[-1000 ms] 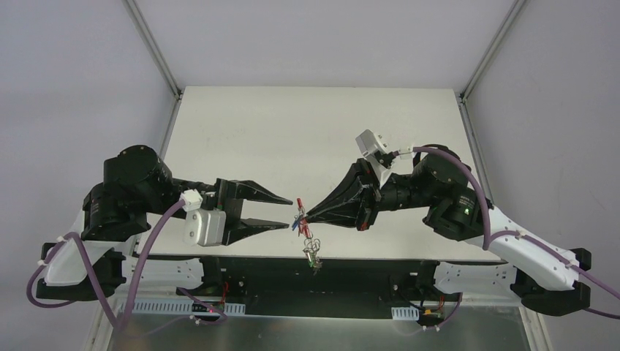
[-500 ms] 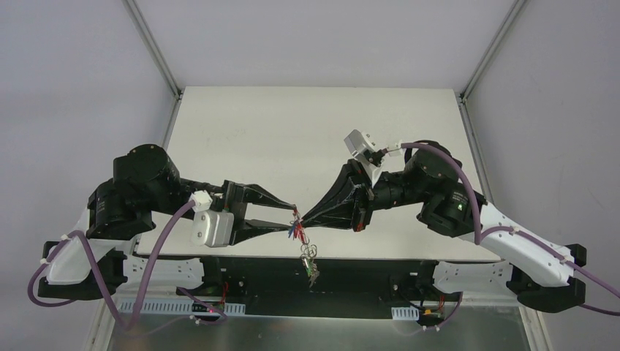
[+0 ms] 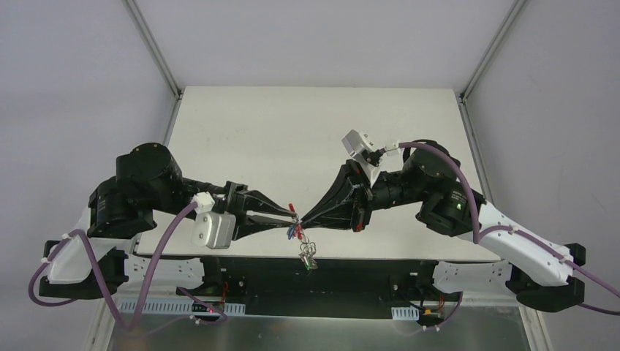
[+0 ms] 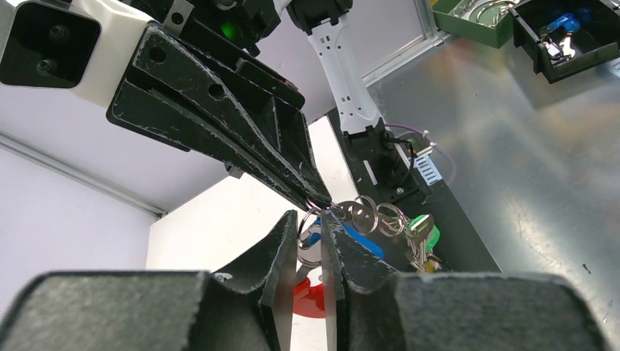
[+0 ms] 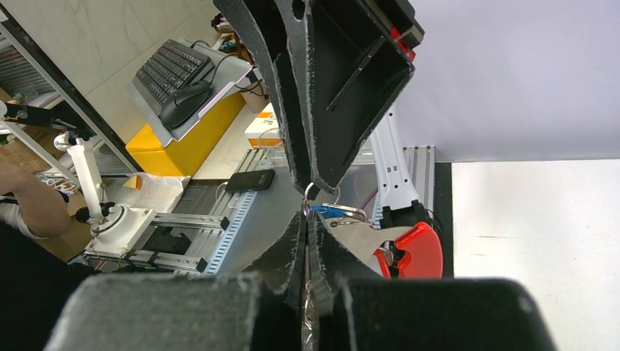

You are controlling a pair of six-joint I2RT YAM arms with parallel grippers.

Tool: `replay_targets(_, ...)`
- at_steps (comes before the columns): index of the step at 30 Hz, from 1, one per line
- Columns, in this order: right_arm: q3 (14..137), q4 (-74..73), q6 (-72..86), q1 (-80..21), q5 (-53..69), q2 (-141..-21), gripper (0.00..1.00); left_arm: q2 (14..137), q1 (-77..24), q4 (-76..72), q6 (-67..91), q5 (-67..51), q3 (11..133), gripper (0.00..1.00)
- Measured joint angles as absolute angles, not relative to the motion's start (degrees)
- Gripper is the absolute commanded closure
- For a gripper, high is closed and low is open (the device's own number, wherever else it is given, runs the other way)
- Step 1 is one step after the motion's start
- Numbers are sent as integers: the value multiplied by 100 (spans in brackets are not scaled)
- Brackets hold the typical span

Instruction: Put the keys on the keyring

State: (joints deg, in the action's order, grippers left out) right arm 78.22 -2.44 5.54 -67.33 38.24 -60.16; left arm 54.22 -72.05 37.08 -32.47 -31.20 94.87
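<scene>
A lab is indicated: a framed white bench, a keyboard on a yellow stand, aluminium rails.

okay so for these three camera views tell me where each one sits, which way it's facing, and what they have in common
Top external: fixed above and behind the arms, looking down at the table; both arms show, meeting over its near edge.
Left wrist: on the left arm, looking along its own fingers at the right gripper opposite.
Right wrist: on the right arm, looking along its own fingers at the left gripper.
Shared: all three show the keyring hanging between the two grippers; both wrist views catch its red clip.
</scene>
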Motion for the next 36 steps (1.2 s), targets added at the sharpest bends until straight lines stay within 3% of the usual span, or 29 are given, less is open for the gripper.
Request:
replay_targets(4,7824,-244,554,-6733,3824,-6029,100,5433,-7205,3767,-3253,-3131,9518,100)
replay_targets(23,7456,143,523,-6744,3301,-5655,100,5430,-7205,3844,-3264,-3144,9533,100)
replay_targets(36,6447,1682,812,-6816,2644,-5319,100,5439,-7203,3848,-3267,-3131,9533,100)
